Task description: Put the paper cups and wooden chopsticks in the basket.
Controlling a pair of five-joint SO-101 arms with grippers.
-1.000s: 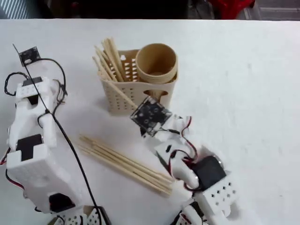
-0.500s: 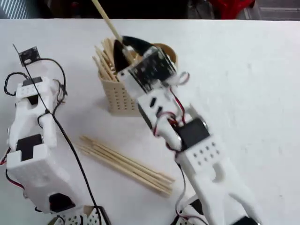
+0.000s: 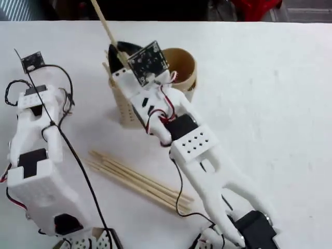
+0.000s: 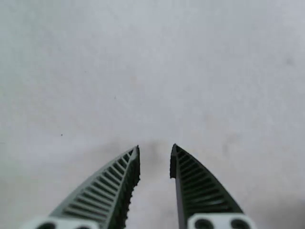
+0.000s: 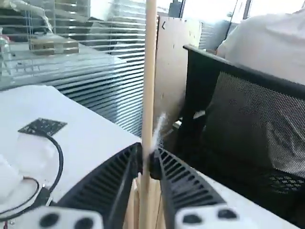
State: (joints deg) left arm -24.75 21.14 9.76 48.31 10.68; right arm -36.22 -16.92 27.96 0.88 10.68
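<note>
Chopstick (image 3: 106,28): was held steeply upright over the basket (image 3: 124,109), above the side away from the cups (image 3: 184,65).
Right gripper (image 3: 120,52): was pinched on the chopstick near its lower end; the right wrist view showed the stick (image 5: 150,71) caught only at the very tips (image 5: 147,157).
Slip risk: so small a hold at the tips seemed able to let the stick pivot or slide out before it was low enough.
Drop risk: released this high, the stick could have tipped over the basket's rim and landed on the table (image 3: 270,78) behind the basket.
Jam risk: the sticks already in the basket, mostly hidden by the arm, might have blocked the lower end and levered it sideways.
Knock risk: the arm lay across the basket's front wall, so a careless descent might have pushed the basket or tilted the cups.
Left gripper (image 4: 155,160): was empty, jaws slightly apart, over bare table well to the left of the basket.
Loose chopsticks (image 3: 140,184): lay in front of the basket, not yet collected.
</note>
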